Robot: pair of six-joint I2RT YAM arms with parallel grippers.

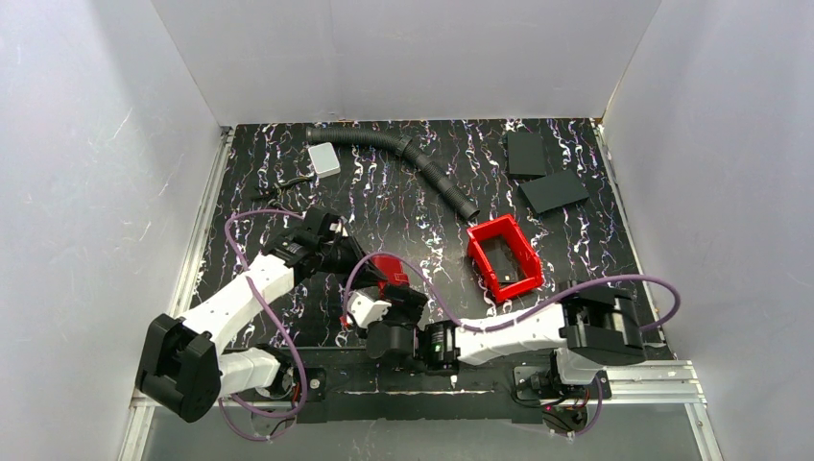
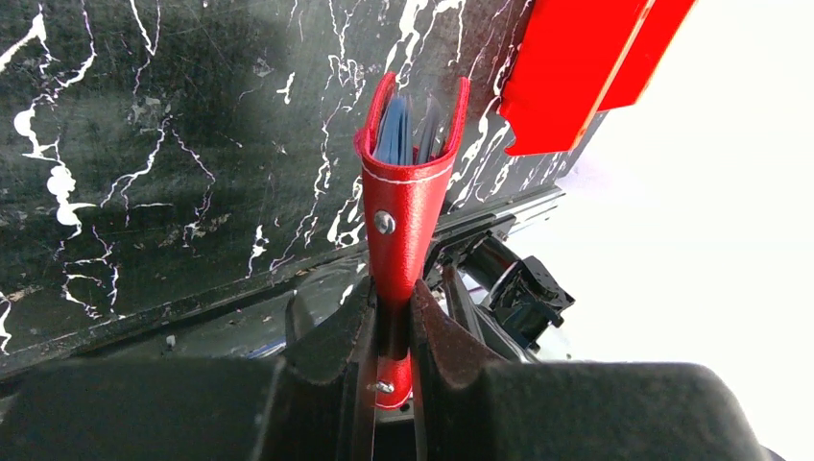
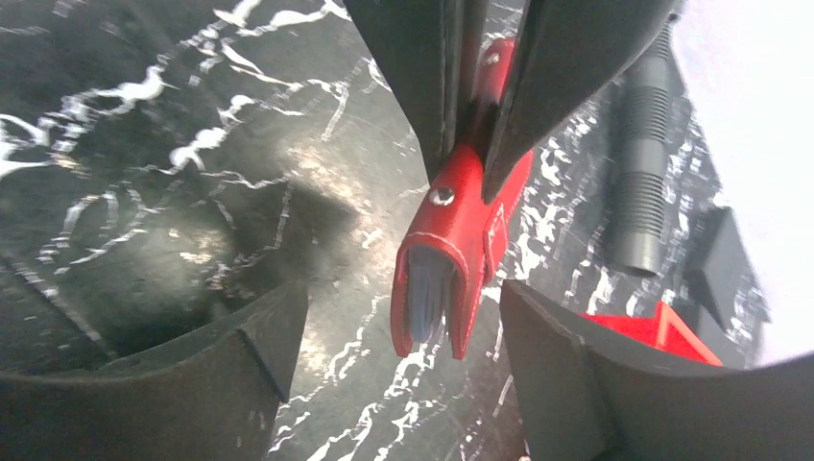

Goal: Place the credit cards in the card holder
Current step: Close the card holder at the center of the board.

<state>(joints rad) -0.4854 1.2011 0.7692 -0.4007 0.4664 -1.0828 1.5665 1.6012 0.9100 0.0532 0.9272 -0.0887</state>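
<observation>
The left gripper (image 2: 394, 327) is clamped on the card holder (image 2: 403, 221). Its two dark fingers pinch one end, so the holder stands out past the fingertips with its open edge pointing away from them. The right gripper (image 3: 403, 307) faces that free end with its jaws spread wide. In the right wrist view one finger (image 3: 250, 355) stands to the left of the holder and the other to the right, with bare table showing on both sides, so neither touches it. From above, the holder sits in the near middle of the table, between the two wrists and just left of the red bin (image 1: 504, 257).

The holder is a small red leather-like fold with pale stitching along its edge and a silver stud on its flap. Its mouth gapes slightly, and the thin blue-grey edges of the credit cards (image 2: 394, 130) show inside, packed between the red sides.

The table (image 1: 403, 202) is black with white and purplish marbling. A dark corrugated hose (image 1: 422, 163) lies across the far middle. Two black slabs (image 1: 526, 152) rest at the far right, and a small pale block (image 1: 324, 158) lies at the far left. Plain white walls (image 1: 403, 58) enclose the table on three sides. Purple cables (image 1: 278, 327) loop along both arms.
</observation>
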